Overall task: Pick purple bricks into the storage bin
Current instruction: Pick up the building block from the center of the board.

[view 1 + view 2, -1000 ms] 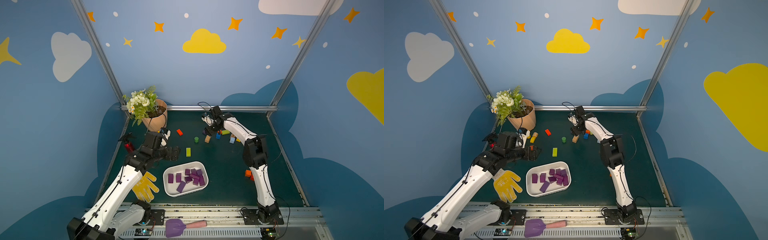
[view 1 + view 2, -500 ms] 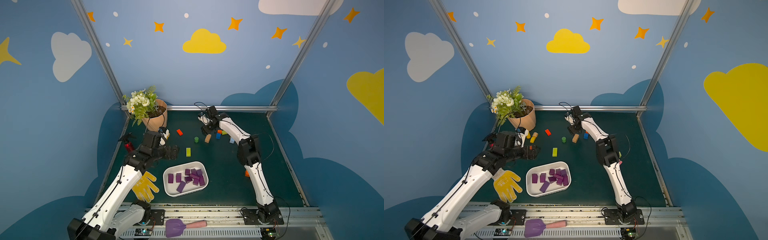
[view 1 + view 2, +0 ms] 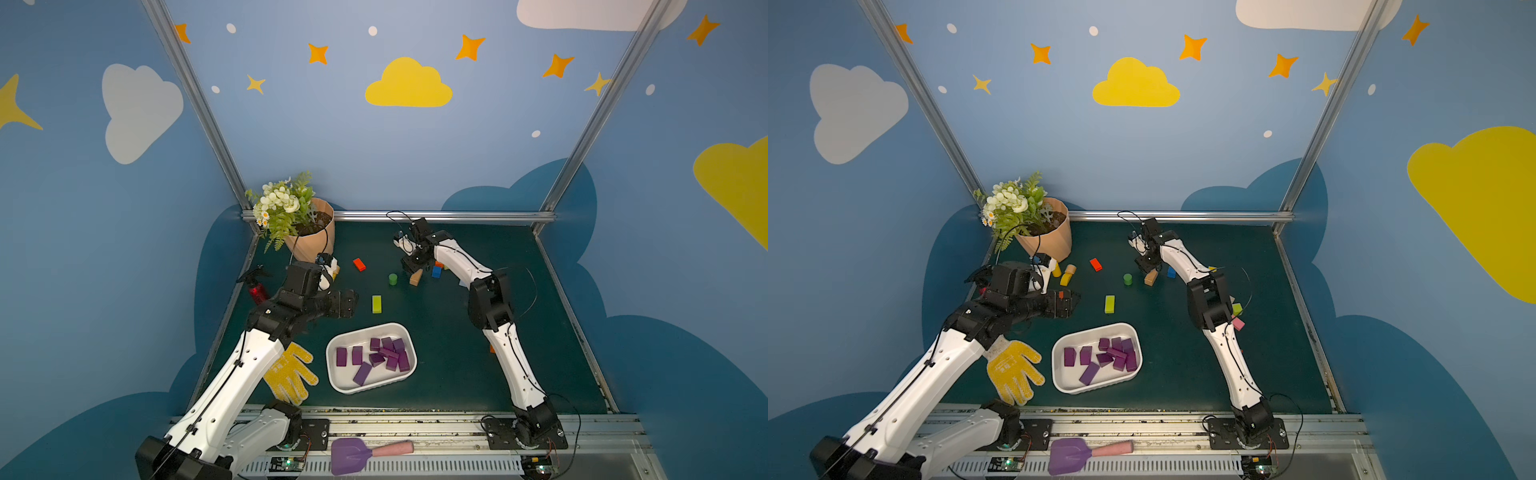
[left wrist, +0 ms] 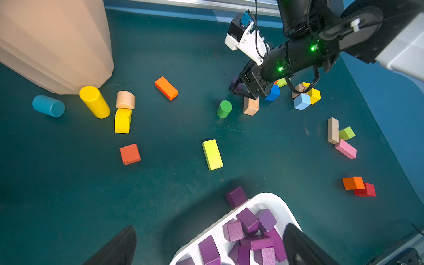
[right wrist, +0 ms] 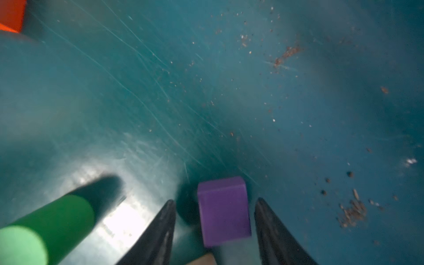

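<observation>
Several purple bricks (image 3: pixel 376 359) (image 3: pixel 1113 355) (image 4: pixel 249 220) lie in the white storage bin (image 3: pixel 365 329) (image 3: pixel 1092 330) (image 4: pixel 270 197) at the front middle. One more purple brick (image 4: pixel 236 196) sits on the mat just outside its rim. At the far middle, my right gripper (image 3: pixel 413 266) (image 3: pixel 1147 266) (image 4: pixel 241 89) (image 5: pixel 215 200) is down at the mat. It is open, its jaws on either side of a single purple brick (image 5: pixel 223 211) with a gap on each side. My left gripper (image 3: pixel 351 303) (image 3: pixel 1073 301) (image 4: pixel 210 227) hovers wide open and empty, left of the bin.
A green cylinder (image 3: pixel 392 279) and a wooden block (image 3: pixel 415 277) lie close to the right gripper. Other coloured blocks are scattered around, such as a lime one (image 3: pixel 376 304). A flowerpot (image 3: pixel 309 245) stands at the back left. A yellow glove (image 3: pixel 291 372) lies front left.
The right arm has swung left and lowered its gripper over the purple brick, and its jaws have narrowed. The left arm has barely moved.
</observation>
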Robot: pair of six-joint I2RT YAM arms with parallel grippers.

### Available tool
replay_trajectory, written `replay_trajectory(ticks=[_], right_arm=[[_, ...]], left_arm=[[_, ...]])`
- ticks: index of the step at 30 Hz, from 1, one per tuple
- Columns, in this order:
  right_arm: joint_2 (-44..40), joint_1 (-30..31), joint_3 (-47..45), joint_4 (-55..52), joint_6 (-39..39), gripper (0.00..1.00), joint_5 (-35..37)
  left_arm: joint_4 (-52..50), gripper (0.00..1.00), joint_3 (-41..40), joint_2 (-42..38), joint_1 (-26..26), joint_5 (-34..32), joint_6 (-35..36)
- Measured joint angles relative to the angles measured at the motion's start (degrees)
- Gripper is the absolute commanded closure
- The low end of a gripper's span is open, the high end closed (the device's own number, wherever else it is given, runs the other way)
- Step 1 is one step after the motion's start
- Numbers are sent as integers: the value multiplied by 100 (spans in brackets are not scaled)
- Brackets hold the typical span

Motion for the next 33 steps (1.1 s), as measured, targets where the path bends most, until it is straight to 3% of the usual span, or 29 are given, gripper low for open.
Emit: replay_trajectory(ticks=[3,10,17,33], right_arm=[[9,0,24,7,-20,63,2],[9,0,26,17,-2,72,-9],[-289,20,-264,175,262,74,-83],[-2498,605,-1681,586,734,72,-140]], left_arm=[[4,0,0,2,11,17,-2],[4,0,0,70,26,44,-24],[-4,0,-2,79,26,76,-208],[-866,0,90,-129,26,-138,-1139]])
